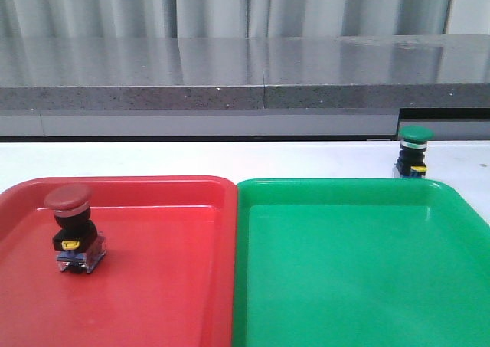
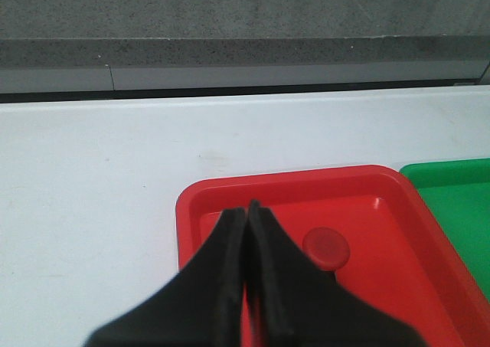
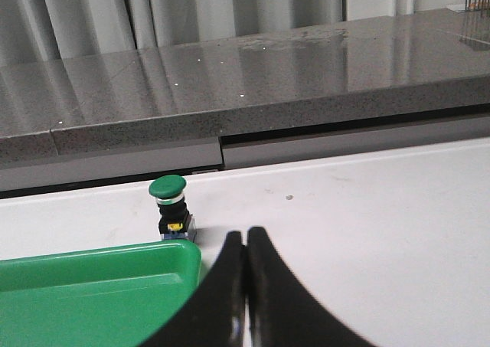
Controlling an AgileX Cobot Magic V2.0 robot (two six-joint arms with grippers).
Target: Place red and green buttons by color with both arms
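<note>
White counter (image 1: 191,159) under me, grey ledge behind; two trays, one red (image 1: 153,286), one green (image 1: 360,278), side by side; two buttons: red button (image 1: 73,226) upright in the red tray, green button (image 1: 414,152) on the counter just beyond the green tray; my left hand (image 2: 247,209) and right hand (image 3: 245,236) both clenched, empty.

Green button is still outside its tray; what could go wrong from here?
1. The green button stands upright on the white table, close behind the green tray rim; a low approach could clip the rim or tip the button.
2. The right gripper is shut, so it must open before reaching or it may knock the button away.
</note>
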